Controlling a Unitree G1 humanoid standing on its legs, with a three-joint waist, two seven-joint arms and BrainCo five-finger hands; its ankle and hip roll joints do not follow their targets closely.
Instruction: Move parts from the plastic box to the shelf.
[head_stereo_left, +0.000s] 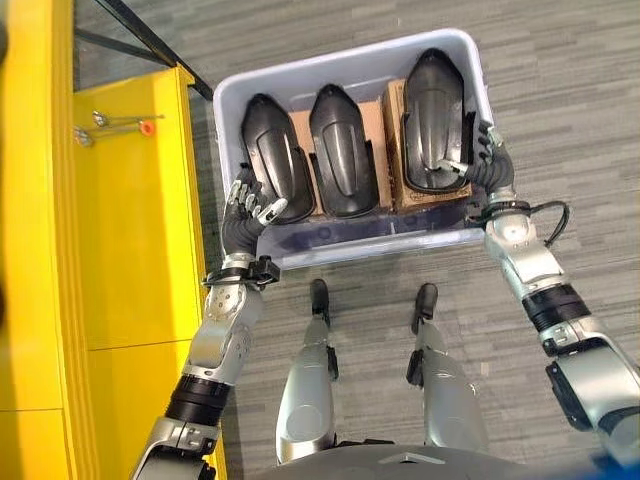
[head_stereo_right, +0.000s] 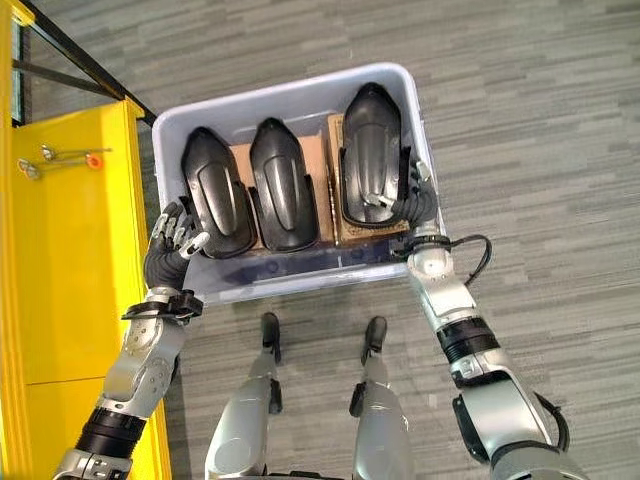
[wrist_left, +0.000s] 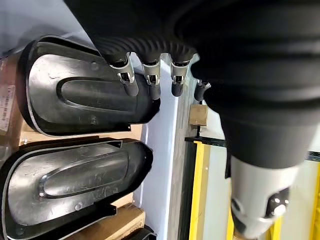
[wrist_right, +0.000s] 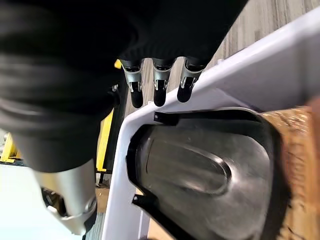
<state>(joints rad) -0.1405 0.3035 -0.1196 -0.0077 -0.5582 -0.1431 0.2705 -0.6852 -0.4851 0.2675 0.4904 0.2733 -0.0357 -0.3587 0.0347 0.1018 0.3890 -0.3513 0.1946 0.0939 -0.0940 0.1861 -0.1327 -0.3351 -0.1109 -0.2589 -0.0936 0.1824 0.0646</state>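
Judging from how things lie, the task is barely begun: all three black moulded parts sit in the plastic box (head_stereo_left: 455, 240) and none is on the yellow shelf (head_stereo_left: 130, 230), which stands at nine o'clock of the box. The pale blue-grey box lies on the grey floor ahead of the robot and holds the parts side by side, nose away from the robot, each resting on brown cardboard (head_stereo_left: 385, 105). The left part (head_stereo_left: 275, 160) sits toward ten o'clock inside the box, the middle part (head_stereo_left: 342, 152) near twelve, and the right part (head_stereo_left: 435, 110) toward two o'clock, reaching closest to the far wall. The left hand (head_stereo_left: 250, 205) is over the near left corner of the box, its fingers (wrist_left: 129, 82) loosely bent with their dark tips at the near end of the left part, resting on it or just above it, not closed round anything. The right hand (head_stereo_right: 405, 200) is at the right wall by the near end of the right part; its fingers (wrist_right: 159, 90) hang fairly straight over the box's rim and grasp nothing. On the shelf lie only a few small metal tools (head_stereo_left: 115, 125) with an orange tip, toward eleven o'clock. What remains is lifting each part out and carrying it across to the shelf.
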